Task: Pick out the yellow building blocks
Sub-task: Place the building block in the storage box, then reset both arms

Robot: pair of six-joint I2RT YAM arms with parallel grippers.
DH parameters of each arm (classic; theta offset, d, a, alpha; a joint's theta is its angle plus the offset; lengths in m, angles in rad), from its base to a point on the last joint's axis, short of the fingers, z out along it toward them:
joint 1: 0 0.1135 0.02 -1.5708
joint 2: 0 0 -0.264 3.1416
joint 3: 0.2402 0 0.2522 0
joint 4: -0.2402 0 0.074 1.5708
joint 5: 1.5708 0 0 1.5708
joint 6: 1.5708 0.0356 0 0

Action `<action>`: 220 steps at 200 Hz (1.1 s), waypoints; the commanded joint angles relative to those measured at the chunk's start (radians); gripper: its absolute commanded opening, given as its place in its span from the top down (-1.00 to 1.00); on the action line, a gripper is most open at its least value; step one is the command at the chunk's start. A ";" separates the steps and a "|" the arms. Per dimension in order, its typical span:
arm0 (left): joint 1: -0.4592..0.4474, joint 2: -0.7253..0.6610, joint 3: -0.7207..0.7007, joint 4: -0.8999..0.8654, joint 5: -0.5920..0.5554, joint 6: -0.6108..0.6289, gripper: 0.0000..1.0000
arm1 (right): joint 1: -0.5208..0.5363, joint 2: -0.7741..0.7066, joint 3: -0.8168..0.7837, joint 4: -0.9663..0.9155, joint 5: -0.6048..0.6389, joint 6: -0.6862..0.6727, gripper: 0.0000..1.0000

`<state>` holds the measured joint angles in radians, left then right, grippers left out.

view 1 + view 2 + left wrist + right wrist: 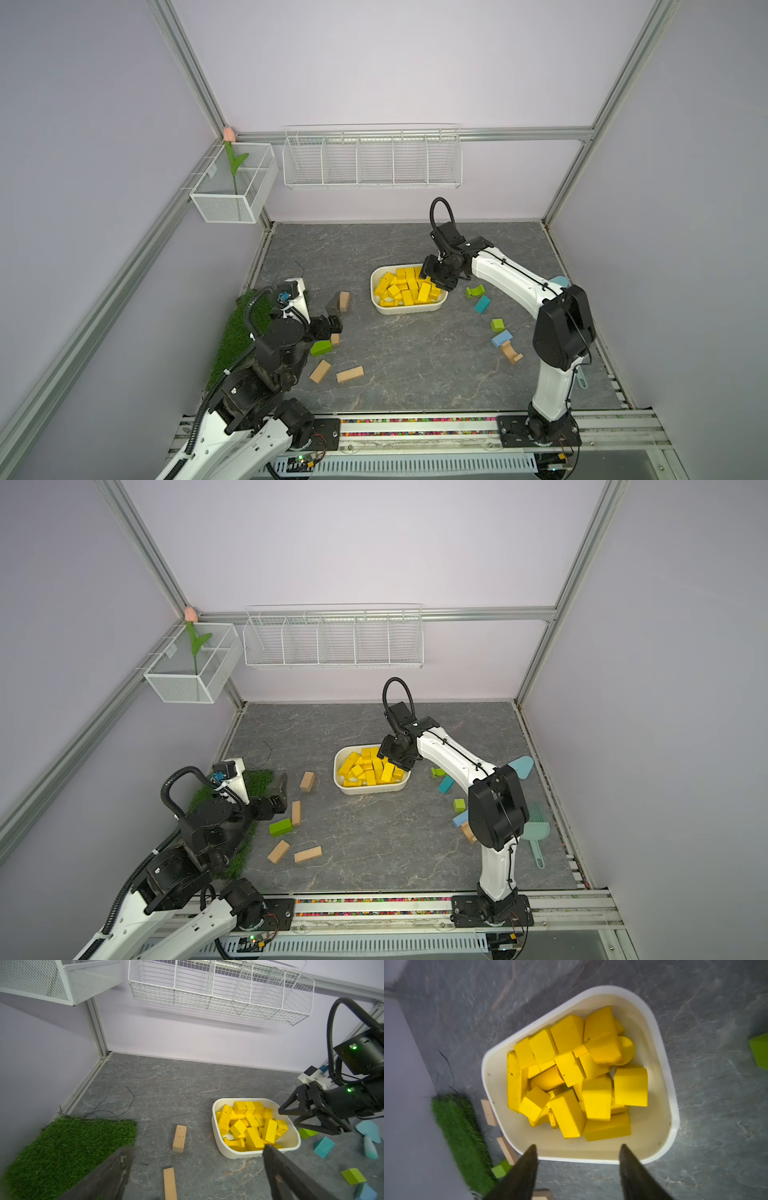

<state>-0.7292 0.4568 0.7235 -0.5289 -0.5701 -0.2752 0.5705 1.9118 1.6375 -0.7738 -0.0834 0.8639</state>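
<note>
The right arm [511,276], white shells with black joints, stretches out to the white rounded plastic tray [409,311], its wrist bent downward at the tray's rim on that arm's side. The right gripper [577,1147] hangs above that rim, jaws spread, nothing between them. The left arm [286,332] sits folded low, well apart from the tray. The left gripper [196,1153] points toward the tray, jaws wide apart and empty.

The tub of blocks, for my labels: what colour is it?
White tub, clearest in the right wrist view.
</note>
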 commanded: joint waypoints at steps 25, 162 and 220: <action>0.002 -0.171 -0.118 0.119 -0.202 0.199 -0.99 | -0.111 -0.309 -0.133 -0.003 0.286 -0.338 -0.78; 0.357 0.913 -0.706 1.940 -0.184 0.465 -0.98 | -0.327 -0.554 -1.323 1.831 0.674 -1.112 -0.78; 0.475 1.064 -0.624 1.942 -0.059 0.332 -0.98 | -0.359 -0.526 -1.351 1.758 0.514 -1.031 -0.77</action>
<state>-0.3134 1.4563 0.0704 1.3029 -0.7185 0.1432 0.2325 1.3403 0.3786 0.8165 0.5026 -0.1684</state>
